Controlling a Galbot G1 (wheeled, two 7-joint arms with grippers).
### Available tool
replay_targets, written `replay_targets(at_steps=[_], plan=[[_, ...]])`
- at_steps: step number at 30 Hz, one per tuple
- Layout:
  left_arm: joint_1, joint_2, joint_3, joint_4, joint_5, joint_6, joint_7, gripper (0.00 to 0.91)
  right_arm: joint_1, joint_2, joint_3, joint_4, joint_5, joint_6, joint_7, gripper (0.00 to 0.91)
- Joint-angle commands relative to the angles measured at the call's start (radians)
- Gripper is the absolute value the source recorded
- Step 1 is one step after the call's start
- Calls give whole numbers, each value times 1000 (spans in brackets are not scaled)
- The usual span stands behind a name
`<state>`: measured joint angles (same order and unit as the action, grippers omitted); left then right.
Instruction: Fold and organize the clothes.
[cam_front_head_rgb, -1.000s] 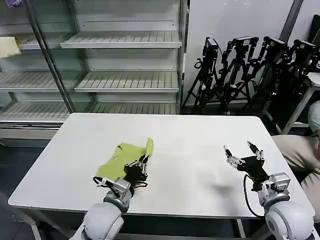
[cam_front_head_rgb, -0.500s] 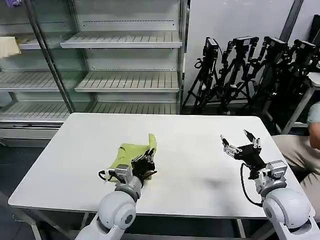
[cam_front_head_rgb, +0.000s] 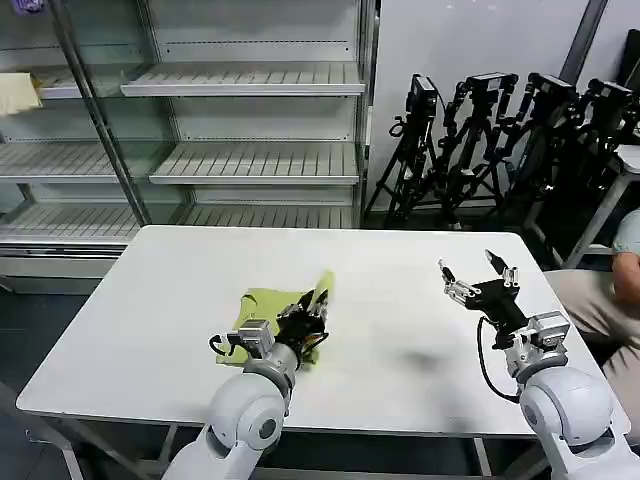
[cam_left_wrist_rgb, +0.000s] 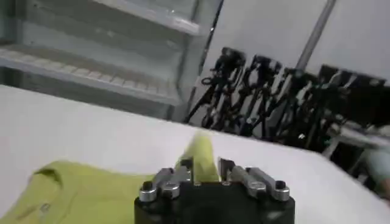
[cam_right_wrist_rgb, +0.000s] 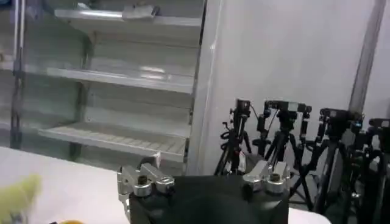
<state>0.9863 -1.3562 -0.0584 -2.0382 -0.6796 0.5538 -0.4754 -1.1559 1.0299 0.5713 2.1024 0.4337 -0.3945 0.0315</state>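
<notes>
The left gripper (cam_front_head_rgb: 318, 303) covers the near part of the lime yellow-green T-shirt (cam_front_head_rgb: 268, 305), so the garment's front edge is hidden in the head view; its fingers are clenched on a fold of the cloth that stands up between them. The T-shirt lies bunched at lower centre-left of the white table (cam_front_head_rgb: 150, 300), its printed side not visible. At centre right of the frame the right gripper (cam_front_head_rgb: 478, 277) hangs above bare tabletop, fingers spread and holding nothing. Behind the table stand empty wire shelves (cam_front_head_rgb: 255, 160) at upper left and black tripods (cam_front_head_rgb: 500, 140) at upper right.
</notes>
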Motion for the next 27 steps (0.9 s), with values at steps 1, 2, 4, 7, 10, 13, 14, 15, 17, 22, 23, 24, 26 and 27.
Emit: replay_targets(at_steps=[1,2,4,7,10,13,14,15,17,22,23,24,26,27], plan=[[-34,-51,-25,-2,-37,-73,48,907,21,5,-20,-10,-25,11,7,907],[-44,-47,-42,0,-36,-75,51,907,24,1,-20,-10,-24,8,7,907],[-59,-1,-98,1,0,-70,107,907,29,-2,-20,-12,-24,7,6,907],[-47,104,-246,74,317,-148,368,907,38,6,-28,-14,-28,5,3,907],[4,251,-411,152,526,-293,601,907,41,22,-46,-15,-60,10,-1,907],[55,323,-502,166,520,-342,659,907,50,43,-78,-33,-113,24,0,907],[72,333,-533,161,509,-347,665,907,58,51,-95,-43,-128,27,3,907],[83,335,-546,160,511,-353,671,907,64,54,-102,-51,-133,27,6,907],[102,334,-563,153,511,-379,681,907,82,66,-123,-74,-165,23,2,907],[144,312,-579,146,528,-449,697,907,112,86,-167,-128,-167,86,26,907],[154,305,-584,146,545,-466,702,907,119,89,-174,-145,-169,100,25,907],[159,304,-587,148,554,-483,702,907,123,91,-177,-153,-171,97,27,907],[176,311,-583,146,559,-525,711,907,125,89,-179,-157,-172,96,27,907],[185,316,-579,140,562,-538,709,907,125,87,-178,-155,-171,94,27,907]])
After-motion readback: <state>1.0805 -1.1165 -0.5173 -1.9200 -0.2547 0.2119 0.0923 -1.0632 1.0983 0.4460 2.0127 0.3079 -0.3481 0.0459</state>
